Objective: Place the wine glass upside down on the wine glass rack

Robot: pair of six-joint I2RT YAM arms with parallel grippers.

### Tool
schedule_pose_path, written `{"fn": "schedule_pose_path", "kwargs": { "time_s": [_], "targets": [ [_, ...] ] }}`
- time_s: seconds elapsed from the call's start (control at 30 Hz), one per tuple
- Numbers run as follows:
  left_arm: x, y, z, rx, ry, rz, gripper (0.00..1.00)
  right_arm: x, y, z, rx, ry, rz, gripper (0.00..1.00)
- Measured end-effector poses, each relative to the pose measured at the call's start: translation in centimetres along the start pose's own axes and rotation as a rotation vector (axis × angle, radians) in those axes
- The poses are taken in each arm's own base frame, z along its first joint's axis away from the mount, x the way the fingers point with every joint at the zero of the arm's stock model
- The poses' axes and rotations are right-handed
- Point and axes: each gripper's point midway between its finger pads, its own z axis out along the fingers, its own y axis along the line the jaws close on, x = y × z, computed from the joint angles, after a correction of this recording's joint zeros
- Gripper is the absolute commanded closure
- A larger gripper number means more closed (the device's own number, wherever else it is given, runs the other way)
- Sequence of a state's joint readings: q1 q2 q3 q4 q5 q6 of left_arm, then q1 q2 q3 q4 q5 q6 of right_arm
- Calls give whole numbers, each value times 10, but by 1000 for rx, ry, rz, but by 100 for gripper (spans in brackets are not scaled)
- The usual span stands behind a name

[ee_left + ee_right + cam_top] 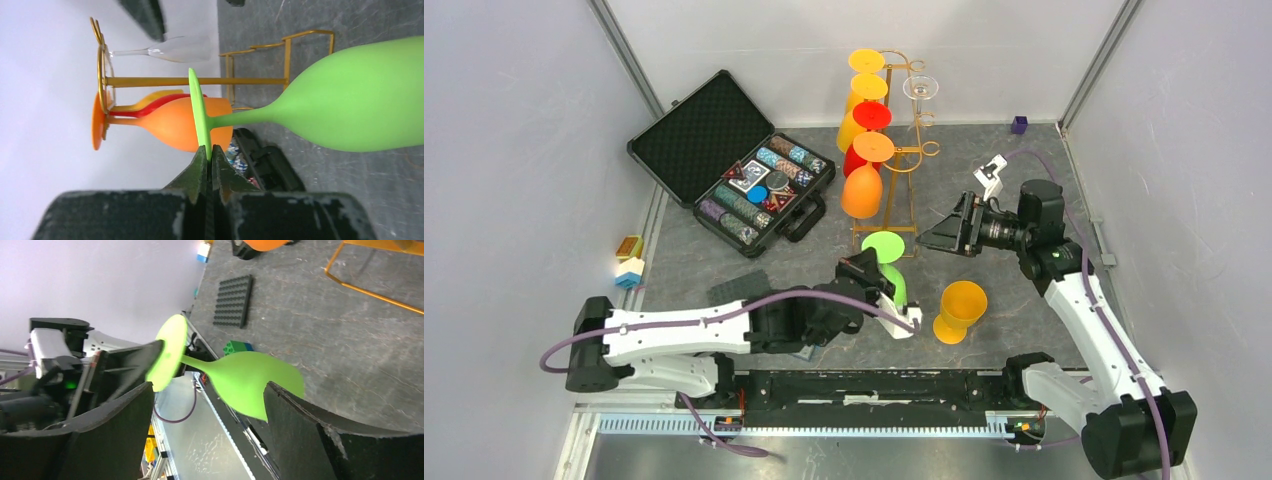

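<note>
Wine glass (883,246): green, foot up, just on the near side of wine glass rack (200,81) base.
L gripper (210,150): clenched on glass foot rim.
R gripper (927,240): fingers wide apart, holding nothing, just right of rack base.

My top camera looks down from above and behind both arm bases over the whole table (1024,190). My left wrist camera, rolled sideways, looks closely past my left gripper (210,151) toward the wine glass rack (200,81). My right wrist camera faces back at my left arm (47,347). All three share the green wine glass (886,250).
</note>
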State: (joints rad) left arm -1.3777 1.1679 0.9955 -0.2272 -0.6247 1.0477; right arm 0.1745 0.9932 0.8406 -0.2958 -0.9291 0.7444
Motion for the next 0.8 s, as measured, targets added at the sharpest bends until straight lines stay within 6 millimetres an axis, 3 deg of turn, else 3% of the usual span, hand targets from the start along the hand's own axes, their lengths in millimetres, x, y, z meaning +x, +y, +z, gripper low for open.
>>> {"fn": "schedule_pose_path", "kwargs": {
  "time_s": [0.27, 0.4, 0.53, 0.57, 0.73, 0.8],
  "targets": [
    [-13, 0, 15, -99, 48, 167, 98, -4, 33, -6, -113, -9, 0, 21],
    [-21, 0, 21, -111, 59, 202, 98, 1, 37, -4, -136, 12, 6, 30],
    [-31, 2, 25, -117, 52, 219, 98, 6, 35, 1, -141, 36, 24, 48],
    [-33, 4, 25, -121, 48, 219, 98, 7, 34, 2, -143, 41, 27, 58],
    [-40, 10, 24, -134, 36, 219, 98, 10, 34, 6, -151, 60, 43, 86],
    [-39, 8, 25, -125, 40, 231, 93, 10, 35, 6, -158, 61, 47, 93]
  ]
}}
